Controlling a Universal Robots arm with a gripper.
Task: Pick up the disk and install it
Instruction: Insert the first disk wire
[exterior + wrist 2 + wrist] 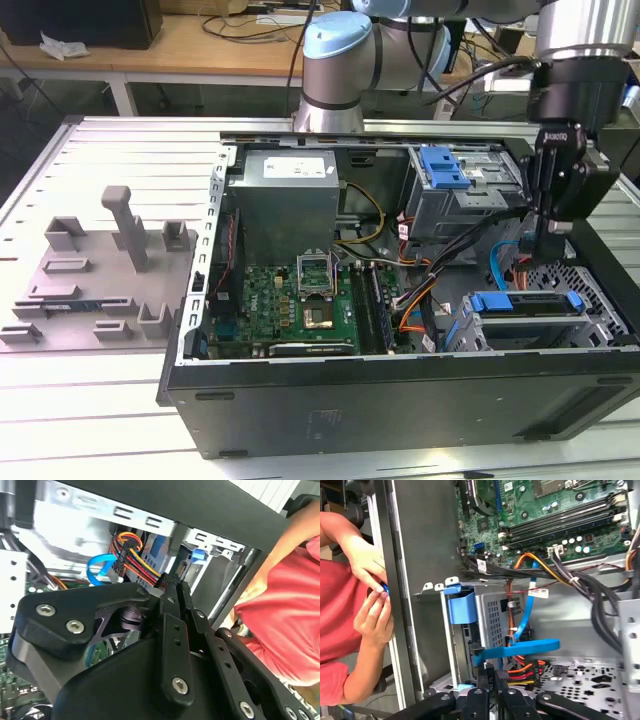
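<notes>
Disk (527,301) stands on edge in the lower cage (598,322) at the exterior view's right, by the front wall of the case (400,400). Blue rail uppermost, a tab at each end, roughly level with the cage top. Nothing is gripping it

Gripper (551,240) hangs just behind the disk's cage, over the cables there. Apart from it, as far as the exterior view lets me judge. Jaws look nearly closed, with a cable's plug between them; both wrist views give the same reading

First wrist view: blue cable (520,650) and power lead (527,670) run close under the gripper (492,674). A person's hands (370,605) work at the outside of the case wall, near the cage

Judgement: pick-up looks done and the disk looks placed, so the step in hand is plugging a cable into it. Task near its end. Whether the tabs have latched I cannot tell

Any push calls for straight pressure on the plug, in line with its socket, keeping off the other cables. It should be slow, with hands this near
</notes>
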